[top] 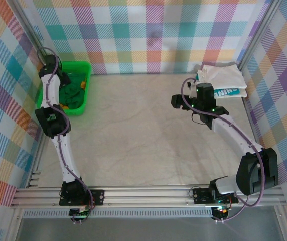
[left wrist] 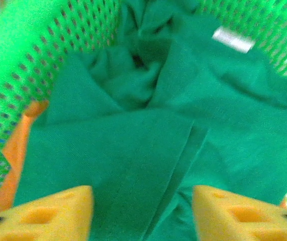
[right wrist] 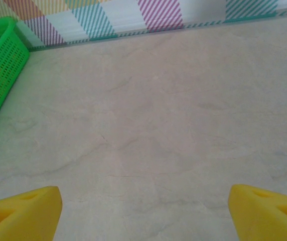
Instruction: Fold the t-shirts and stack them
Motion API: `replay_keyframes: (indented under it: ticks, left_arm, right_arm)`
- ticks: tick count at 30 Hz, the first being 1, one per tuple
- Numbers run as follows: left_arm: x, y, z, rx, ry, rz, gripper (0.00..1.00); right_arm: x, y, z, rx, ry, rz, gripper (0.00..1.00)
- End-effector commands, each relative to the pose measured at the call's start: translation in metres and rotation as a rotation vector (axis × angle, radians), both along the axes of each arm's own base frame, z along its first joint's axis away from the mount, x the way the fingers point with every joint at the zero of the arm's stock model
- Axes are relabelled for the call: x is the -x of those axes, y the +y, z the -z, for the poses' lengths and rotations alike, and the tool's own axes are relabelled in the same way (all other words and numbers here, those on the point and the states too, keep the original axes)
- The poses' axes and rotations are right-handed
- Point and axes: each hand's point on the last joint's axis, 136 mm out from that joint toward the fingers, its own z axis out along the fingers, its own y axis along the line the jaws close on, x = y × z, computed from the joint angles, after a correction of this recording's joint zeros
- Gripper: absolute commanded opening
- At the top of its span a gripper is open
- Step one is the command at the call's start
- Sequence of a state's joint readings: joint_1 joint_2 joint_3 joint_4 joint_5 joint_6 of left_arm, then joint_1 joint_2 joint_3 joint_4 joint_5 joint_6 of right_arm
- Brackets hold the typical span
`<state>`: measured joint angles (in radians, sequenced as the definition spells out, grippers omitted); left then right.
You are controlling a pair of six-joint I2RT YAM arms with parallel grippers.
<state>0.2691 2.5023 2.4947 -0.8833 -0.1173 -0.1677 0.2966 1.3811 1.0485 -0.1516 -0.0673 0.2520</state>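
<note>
Top left of the overhead view, the left arm is down inside the bright green plastic mesh basket. On the left wrist camera the left gripper hangs right over the plain dark green cloth t-shirt, which lies crumpled across the middle of the frame. The yellow fingers stand part-way apart, a flat fold of that shirt between them, and no pinch on the cloth can be seen. A strip of the orange cloth t-shirt peeks out at the left edge, tucked under the green one against the basket wall.

So this looks like the pick-up step: fetching the next shirt to fold. The next move calls for the fingers to press into the fabric, close on a good bunch and lift it over the rim without dragging the orange one along.

Upper right of the overhead view, the white folded cloth t-shirt sits on the teal t-shirt with white lettering, a stack started in the far corner. The right gripper hovers with fingers spread wide, nothing between them, over the bare pale counter.

Hard to read: the left wrist picture is blurred, the pale patch near its top right may be a label, and how much orange shirt lies underneath is hidden.
</note>
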Motion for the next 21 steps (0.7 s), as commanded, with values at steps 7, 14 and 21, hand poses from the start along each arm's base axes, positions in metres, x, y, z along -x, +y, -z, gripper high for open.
replay_keyframes:
  ticks: [7,14,21]
  left_arm:
    - [0.010,-0.005,0.011,0.025,0.037,0.048,0.27]
    - [0.005,-0.019,-0.058,0.014,-0.106,0.078,0.00]
    - [0.019,-0.061,-0.181,-0.018,-0.337,0.161,0.00]
  right_arm:
    - [-0.003,0.014,-0.003,-0.039,-0.001,-0.046,0.85]
    - [-0.003,0.014,-0.001,-0.042,0.003,-0.044,0.85]
    - [-0.005,0.017,-0.002,-0.063,-0.001,-0.047,0.85]
